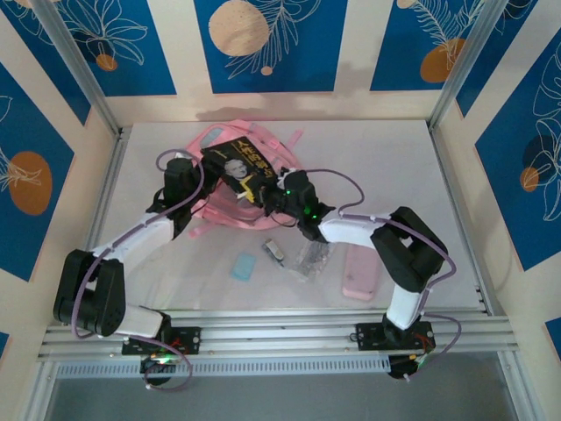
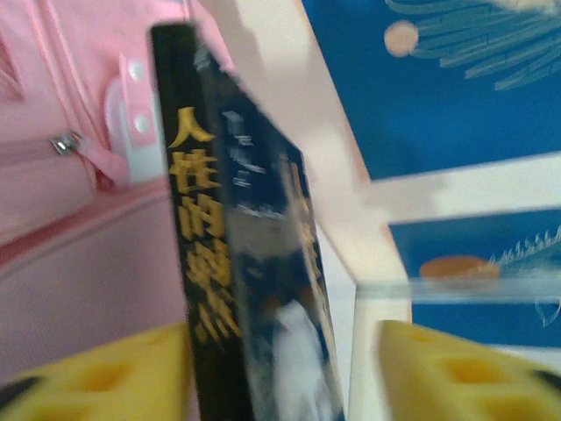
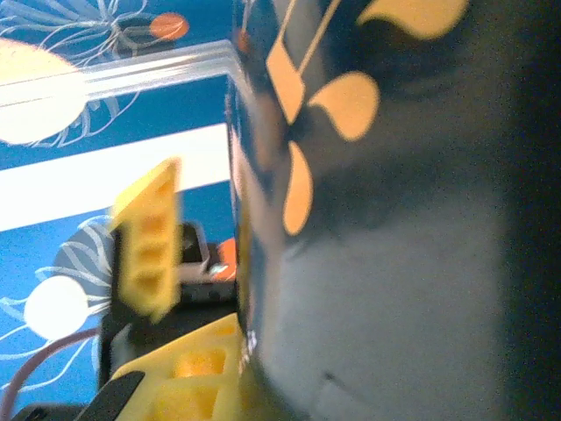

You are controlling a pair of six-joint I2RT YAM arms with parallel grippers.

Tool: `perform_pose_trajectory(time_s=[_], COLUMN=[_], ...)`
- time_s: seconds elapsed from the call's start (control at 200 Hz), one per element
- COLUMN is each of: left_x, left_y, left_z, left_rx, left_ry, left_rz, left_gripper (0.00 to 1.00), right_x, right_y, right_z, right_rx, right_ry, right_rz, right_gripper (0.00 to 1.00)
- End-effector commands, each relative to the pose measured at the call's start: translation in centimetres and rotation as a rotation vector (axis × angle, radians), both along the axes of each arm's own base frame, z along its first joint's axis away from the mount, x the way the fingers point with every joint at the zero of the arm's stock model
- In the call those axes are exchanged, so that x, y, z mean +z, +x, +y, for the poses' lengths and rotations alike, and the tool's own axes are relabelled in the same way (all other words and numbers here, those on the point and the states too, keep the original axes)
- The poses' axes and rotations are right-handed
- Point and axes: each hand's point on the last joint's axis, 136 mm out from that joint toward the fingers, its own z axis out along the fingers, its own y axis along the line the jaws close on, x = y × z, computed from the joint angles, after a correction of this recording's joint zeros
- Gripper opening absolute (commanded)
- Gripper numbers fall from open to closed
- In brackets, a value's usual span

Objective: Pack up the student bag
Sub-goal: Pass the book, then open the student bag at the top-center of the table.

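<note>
One student bag point(image 1: 226, 209) lies at eleven o'clock on your table point(image 1: 394, 167), with one black book point(image 1: 241, 167) above it. Your left gripper point(image 2: 280, 338) stands spread around that book. Your right gripper point(image 1: 273, 195) clasps it.

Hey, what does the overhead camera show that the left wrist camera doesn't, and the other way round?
Overhead adds the left arm and right arm, plus a light-blue block, a clear packet and a pale-pink pencil case on the table. The left wrist adds close detail: a zipper pull, a white snap patch, and the left gripper, jaws straddling the book. Both show the pink student bag and the book, black with yellow lettering.
</note>
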Motion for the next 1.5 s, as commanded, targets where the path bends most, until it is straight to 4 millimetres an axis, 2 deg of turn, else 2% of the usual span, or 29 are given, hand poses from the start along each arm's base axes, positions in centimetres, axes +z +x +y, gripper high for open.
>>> perform_pose_trajectory(time_s=[0.0,0.185,0.375,0.495,0.585,0.745,0.9,1.03,1.07,1.115,1.195,1.26,1.29,1.41,1.495], left_x=[1.8,-0.6,-3.4,-5.7,-7.4,-10.5,-12.7,-15.2,-16.1,-16.9,-17.6,-17.1,-16.6,-12.6,-8.1], left_y=[-1.9,-3.5,-4.4,-3.8,-3.2,-2.4,-1.5,-1.7,-1.8,-2.1,-2.2,-2.3,-2.3,-2.4,-2.1], left_z=[-2.9,-5.3,-7.8,-8.7,-9.2,-9.6,-9.2,-8.8,-8.5,-8.3,-7.8,-8.0,-8.3,-9.7,-10.8], left_rx=[-0.24,-0.466,-0.685,-0.762,-0.801,-0.856,-0.85,-0.878,-0.885,-0.9,-0.904,-0.912,-0.919,-0.924,-0.917], left_ry=[0.148,0.28,0.581,0.712,0.825,1.009,1.11,1.172,1.192,1.208,1.23,1.222,1.206,1.101,0.998], left_rz=[-0.022,0.02,0.091,0.151,0.176,0.229,0.269,0.319,0.345,0.366,0.385,0.37,0.356,0.272,0.183], left_gripper=[0.73,0.74,0.74,0.75,0.75,0.76,0.74,0.7,0.66,0.56,0.32,0.16,0.0,0.0,0.0], right_x=[0.9,0.7,0.9,1.2,1.3,2.0,2.7,2.8,2.7,2.7,2.6,2.4,2.4,2.4,2.4], right_y=[1.9,3.4,3.7,3.3,2.6,1.4,0.5,0.2,0.1,0.0,-0.2,-0.4,-0.5,-1.3,-2.0], right_z=[-4.6,-11.8,-19.8,-23.4,-25.1,-26.3,-26.3,-26.3,-26.3,-26.3,-26.3,-26.6,-26.7,-26.7,-26.4], right_rx=[-0.011,0.016,-0.002,0.022,0.03,0.036,0.043,0.04,0.04,0.039,0.034,0.022,0.019,0.015,0.038], right_ry=[-0.146,-0.266,-0.36,-0.363,-0.367,-0.408,-0.418,-0.418,-0.416,-0.416,-0.427,-0.442,-0.448,-0.462,-0.463], right_rz=[-0.116,-0.138,-0.13,-0.11,-0.1,-0.137,-0.168,-0.174,-0.174,-0.177,-0.184,-0.187,-0.19,-0.191,-0.188], right_gripper=[0.0,0.0,0.0,0.0,0.0,0.0,0.0,0.0,0.0,0.0,0.0,0.0,0.0,0.0,0.0])
